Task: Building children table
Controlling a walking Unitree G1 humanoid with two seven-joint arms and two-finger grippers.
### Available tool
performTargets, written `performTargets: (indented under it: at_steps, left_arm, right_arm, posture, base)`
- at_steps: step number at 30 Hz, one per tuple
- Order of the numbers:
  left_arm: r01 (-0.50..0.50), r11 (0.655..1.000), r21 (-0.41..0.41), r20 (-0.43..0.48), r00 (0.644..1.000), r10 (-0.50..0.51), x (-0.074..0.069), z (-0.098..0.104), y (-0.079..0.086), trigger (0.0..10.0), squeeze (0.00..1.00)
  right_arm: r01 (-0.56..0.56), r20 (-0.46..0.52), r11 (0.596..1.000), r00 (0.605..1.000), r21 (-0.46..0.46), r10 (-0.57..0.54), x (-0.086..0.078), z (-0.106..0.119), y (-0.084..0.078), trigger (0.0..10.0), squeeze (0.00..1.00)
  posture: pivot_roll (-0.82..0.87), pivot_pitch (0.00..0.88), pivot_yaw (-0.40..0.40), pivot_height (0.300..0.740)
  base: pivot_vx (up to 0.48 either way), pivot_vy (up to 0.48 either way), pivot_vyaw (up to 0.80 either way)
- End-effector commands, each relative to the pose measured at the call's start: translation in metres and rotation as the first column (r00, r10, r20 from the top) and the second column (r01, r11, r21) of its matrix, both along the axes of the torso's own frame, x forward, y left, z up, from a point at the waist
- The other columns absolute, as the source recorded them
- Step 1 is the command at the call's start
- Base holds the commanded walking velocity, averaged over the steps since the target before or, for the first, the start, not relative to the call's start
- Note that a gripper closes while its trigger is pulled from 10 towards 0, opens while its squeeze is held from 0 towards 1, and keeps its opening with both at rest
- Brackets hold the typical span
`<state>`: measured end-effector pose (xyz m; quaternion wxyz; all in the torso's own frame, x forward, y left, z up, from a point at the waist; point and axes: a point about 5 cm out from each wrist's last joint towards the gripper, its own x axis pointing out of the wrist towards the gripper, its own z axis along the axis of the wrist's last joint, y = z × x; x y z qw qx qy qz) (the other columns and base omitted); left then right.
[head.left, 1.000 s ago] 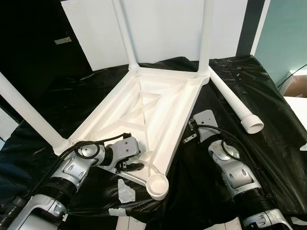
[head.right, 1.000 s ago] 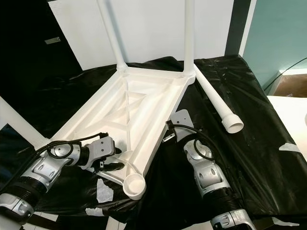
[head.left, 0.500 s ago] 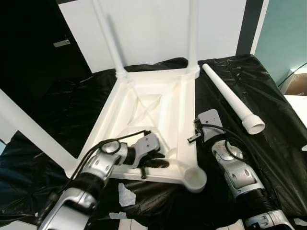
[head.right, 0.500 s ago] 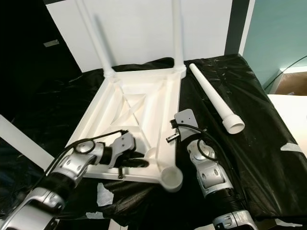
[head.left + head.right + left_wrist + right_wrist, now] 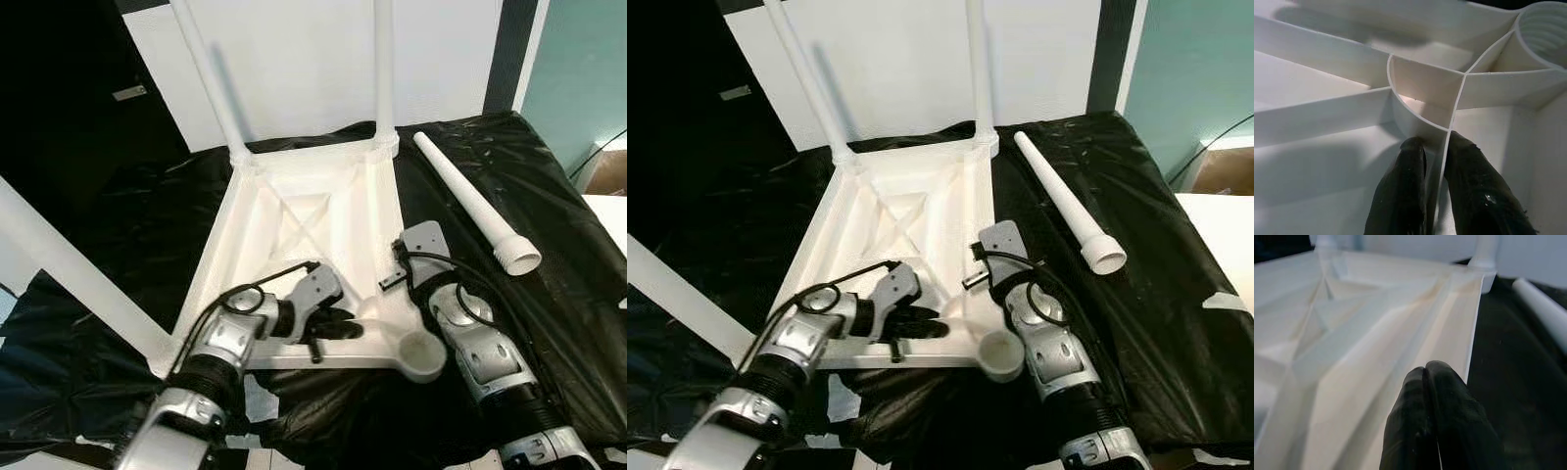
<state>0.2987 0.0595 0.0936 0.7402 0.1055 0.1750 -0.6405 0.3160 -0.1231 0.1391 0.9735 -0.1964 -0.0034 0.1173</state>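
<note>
A white children table (image 5: pixel 304 211) lies upside down on black sheeting. Two legs (image 5: pixel 384 69) stand up at its far corners, and a third leg (image 5: pixel 69 264) juts out to the left. The near right corner has an empty threaded socket (image 5: pixel 423 354). My left gripper (image 5: pixel 343 328) reaches in from the near edge and is shut on a thin rib (image 5: pixel 1459 105) of the underside, close to that socket. My right gripper (image 5: pixel 1426 372) is shut with nothing in it, over the table's right rim. A loose white leg (image 5: pixel 470 201) lies on the sheeting to the right.
Black plastic sheeting (image 5: pixel 549 196) covers the whole work surface, wrinkled. A white board (image 5: pixel 304 59) stands behind the table. Scraps of white tape (image 5: pixel 257 399) lie at the front edge. A brown box (image 5: pixel 609 174) sits at the far right.
The table has swung round: its near socket corner moved right, up against my right arm. My left gripper went with it, still shut on the rib. The loose leg stayed put.
</note>
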Motion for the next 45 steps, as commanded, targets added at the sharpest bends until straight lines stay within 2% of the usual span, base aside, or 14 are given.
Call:
performTargets:
  at_steps: [1,9,10,12,13,18,19,20,21,22,24,32,34,45]
  left_arm:
    - [-0.594,0.801,0.071,0.146,0.801,0.581,0.015,-0.027,0.015,0.0,0.0]
    - [-0.542,0.84,0.038,0.185,0.829,0.527,0.005,-0.027,-0.008,0.2,0.0]
    - [-0.494,0.869,-0.024,0.154,0.857,0.491,0.0,-0.024,-0.017,8.9,0.19]
    - [-0.48,0.876,-0.04,0.147,0.864,0.481,-0.001,-0.023,-0.019,8.9,0.19]
    - [-0.472,0.878,-0.072,0.121,0.87,0.478,-0.002,-0.021,-0.023,10.0,1.0]
    - [-0.474,0.874,-0.109,0.145,0.862,0.486,-0.001,-0.015,-0.03,10.0,1.0]
    - [-0.475,0.874,-0.1,0.166,0.859,0.485,0.001,-0.014,-0.03,10.0,0.63]
    - [-0.468,0.878,-0.097,0.189,0.858,0.478,0.002,-0.013,-0.03,10.0,0.63]
    - [-0.458,0.883,-0.097,0.199,0.861,0.469,0.002,-0.012,-0.029,10.0,0.0]
    - [-0.458,0.883,-0.097,0.199,0.861,0.469,0.002,-0.012,-0.029,10.0,0.0]
    - [-0.451,0.886,-0.112,0.223,0.857,0.465,0.002,-0.01,-0.026,10.0,0.0]
    - [-0.444,0.864,-0.236,0.25,0.832,0.496,-0.001,0.006,-0.021,10.0,0.0]
    - [-0.456,0.855,-0.249,0.247,0.824,0.511,-0.001,0.007,-0.019,10.0,0.0]
    - [-0.45,0.856,-0.253,0.235,0.83,0.506,-0.007,0.004,-0.021,10.0,0.0]
  right_arm:
    - [0.007,0.022,1.0,1.0,0.017,-0.008,0.002,0.007,0.003,10.0,0.0]
    - [0.172,0.305,0.983,0.935,0.061,-0.182,0.007,0.071,-0.015,10.0,0.0]
    - [0.242,0.32,0.967,0.912,0.083,-0.256,0.006,0.071,-0.03,10.0,0.0]
    - [0.259,0.322,0.962,0.906,0.087,-0.273,0.006,0.071,-0.033,10.0,0.0]
    - [0.307,0.288,0.944,0.899,0.122,-0.33,0.006,0.066,-0.044,10.0,0.0]
    - [0.437,0.105,0.873,0.879,0.215,-0.466,0.003,0.043,-0.08,10.0,0.0]
    - [0.443,0.089,0.871,0.879,0.212,-0.469,0.002,0.041,-0.083,10.0,0.0]
    - [0.444,0.083,0.872,0.88,0.204,-0.468,0.001,0.041,-0.084,10.0,0.0]
    - [0.438,0.083,0.882,0.886,0.175,-0.456,-0.001,0.041,-0.085,10.0,0.33]
    - [0.438,0.083,0.882,0.886,0.175,-0.456,-0.001,0.041,-0.085,10.0,0.33]
    - [0.41,0.1,0.907,0.903,0.096,-0.419,-0.01,0.04,-0.085,10.0,1.0]
    - [0.39,0.203,0.877,0.917,-0.28,-0.343,-0.041,0.034,-0.087,10.0,1.0]
    - [0.393,0.202,0.836,0.919,-0.384,-0.339,-0.051,0.032,-0.093,10.0,0.0]
    - [0.304,0.224,0.685,0.952,-0.662,-0.207,-0.067,0.047,-0.106,10.0,0.0]
  posture:
    - [-0.06,0.0,0.135,0.74]
    - [-0.06,0.0,0.138,0.74]
    - [-0.09,0.0,0.141,0.74]
    - [-0.09,0.0,0.141,0.74]
    - [-0.09,0.0,0.141,0.74]
    - [-0.1,0.0,0.14,0.74]
    - [-0.1,0.0,0.14,0.74]
    - [-0.1,0.0,0.14,0.74]
    - [-0.12,0.0,0.143,0.74]
    - [-0.12,0.0,0.143,0.74]
    - [-0.13,0.0,0.148,0.74]
    - [-0.14,0.0,0.153,0.74]
    - [-0.15,0.0,0.153,0.74]
    - [-0.16,0.0,0.149,0.74]
  base:
    - [0.0,0.0,0.0]
    - [0.0,0.0,0.0]
    - [0.0,0.0,0.0]
    - [0.0,0.0,0.0]
    - [0.0,0.0,0.0]
    - [0.0,0.0,0.0]
    - [0.0,0.0,0.0]
    - [0.0,0.0,0.0]
    - [0.0,0.0,0.0]
    - [0.0,0.0,0.0]
    - [0.0,0.0,0.0]
    - [0.0,0.0,0.0]
    - [0.0,0.0,0.0]
    - [0.0,0.0,0.0]
